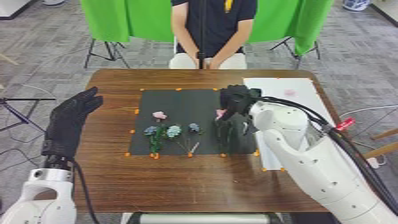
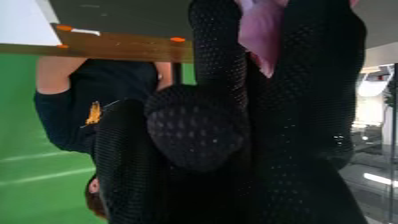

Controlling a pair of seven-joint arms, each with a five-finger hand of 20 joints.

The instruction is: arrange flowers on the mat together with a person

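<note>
In the head view my right hand (image 1: 236,98) is over the upper right part of the dark mat (image 1: 178,100), its fingers curled round a pink flower (image 1: 220,114). In the right wrist view, pink petals (image 2: 259,35) are pinched between the black fingers of my right hand (image 2: 306,105). On the mat lie a small pale pink flower (image 1: 159,115), a blue flower with green leaves (image 1: 151,131), a pale blue-green flower (image 1: 173,131) and a small blue flower (image 1: 195,128). My left hand (image 1: 69,122) stands open, fingers straight, beside the mat's left side.
A white sheet (image 1: 298,95) lies on the brown table (image 1: 178,185) right of the mat, partly under my right arm. Orange markers line the edges of mat and sheet. A red object (image 1: 345,123) is at the table's right edge, beside my right arm's cable.
</note>
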